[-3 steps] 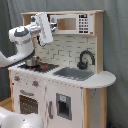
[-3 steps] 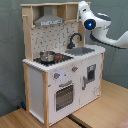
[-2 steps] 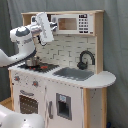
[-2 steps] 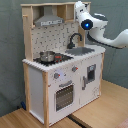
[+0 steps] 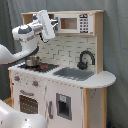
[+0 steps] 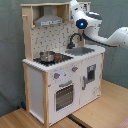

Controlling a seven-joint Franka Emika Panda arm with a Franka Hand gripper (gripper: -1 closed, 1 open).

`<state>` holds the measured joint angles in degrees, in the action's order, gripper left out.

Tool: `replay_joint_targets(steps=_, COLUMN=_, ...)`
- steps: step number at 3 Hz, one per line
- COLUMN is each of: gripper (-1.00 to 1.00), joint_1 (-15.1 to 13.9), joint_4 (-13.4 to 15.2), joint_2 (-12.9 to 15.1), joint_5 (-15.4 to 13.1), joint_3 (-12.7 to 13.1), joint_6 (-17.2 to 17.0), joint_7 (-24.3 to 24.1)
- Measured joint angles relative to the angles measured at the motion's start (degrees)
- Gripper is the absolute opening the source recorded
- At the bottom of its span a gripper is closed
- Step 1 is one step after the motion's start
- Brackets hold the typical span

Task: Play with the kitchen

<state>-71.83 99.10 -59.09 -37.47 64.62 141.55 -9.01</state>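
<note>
Second exterior view: a wooden floor (image 6: 100,107) runs across the foreground, and on it stands the kitchen (image 6: 62,75), a white and light-wood toy unit set against a grey curtain (image 6: 10,60) that fills the room behind. Nearest the camera is the front panel with the oven door (image 6: 64,96), two knobs (image 6: 65,73) above it and a smaller cabinet door (image 6: 90,74) toward the second exterior view's right. On the counter, a small metal pot (image 6: 47,56) sits on the black stovetop (image 6: 56,58) at the left end; the grey sink (image 6: 82,50) lies toward the right end, with the black faucet (image 6: 75,38) curving over its back edge. Behind them rises the dotted backsplash (image 6: 55,37), topped by the range hood (image 6: 49,20). The white robot arm (image 6: 107,35) reaches in from the second exterior view's right, its gripper (image 6: 75,7) raised to the upper shelf at the kitchen's top, well above the counter; whether its fingers are wide or narrow cannot be told. In the first exterior view the same arm (image 5: 25,37) enters from the left, holding its gripper (image 5: 46,24) high beside the toy microwave (image 5: 75,23), above the pot (image 5: 33,61), with the rounded counter end (image 5: 102,78) at the right.
</note>
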Motion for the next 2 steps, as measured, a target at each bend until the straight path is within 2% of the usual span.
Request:
replay_joint_targets(steps=1, gripper=-1.00, joint_1=-3.5, joint_4=-3.8, joint_2=1.2, joint_5=0.0, joint_3=2.1, joint_6=0.0, joint_7=0.0)
replay_joint_targets(steps=2, gripper=-1.00, joint_1=0.8, joint_4=-4.5, joint_2=2.6, joint_5=1.3, joint_3=2.3, joint_6=-2.5, joint_7=-2.7)
